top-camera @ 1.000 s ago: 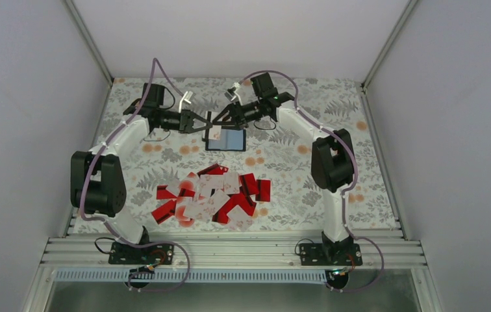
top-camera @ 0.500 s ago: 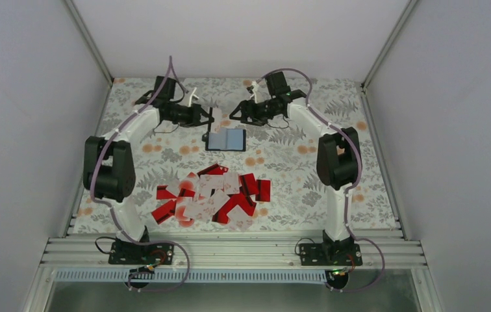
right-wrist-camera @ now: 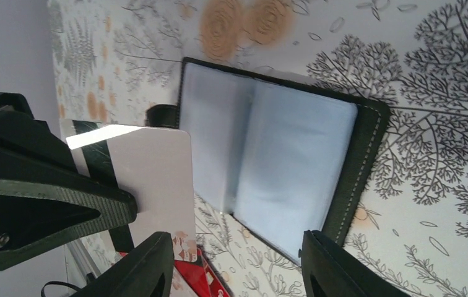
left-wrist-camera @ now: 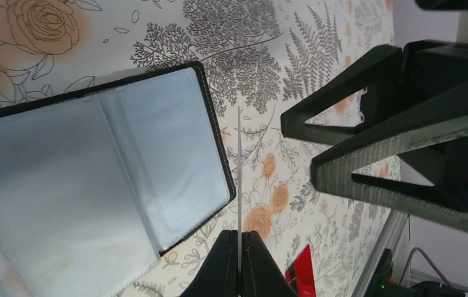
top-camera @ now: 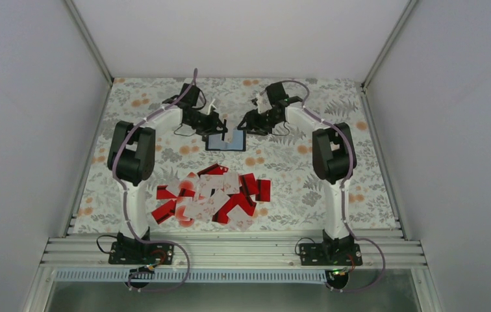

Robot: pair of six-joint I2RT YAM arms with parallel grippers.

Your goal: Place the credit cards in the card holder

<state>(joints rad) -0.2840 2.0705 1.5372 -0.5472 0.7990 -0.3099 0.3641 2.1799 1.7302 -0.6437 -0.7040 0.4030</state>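
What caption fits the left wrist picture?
Left tool pinches a card edge-on beside the open card holder.

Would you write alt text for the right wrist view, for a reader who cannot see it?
A white card with a dark stripe, pinched by the left gripper, is held beside the open card holder on a floral tablecloth. The right gripper, open and empty, shows at the bottom edge.

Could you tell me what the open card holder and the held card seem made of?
The card holder: probably leather or imitation, matte black with a stitched edge; inner sleeves look like pale translucent plastic. The card: likely thin stiff plastic, glossy, with bright glare.
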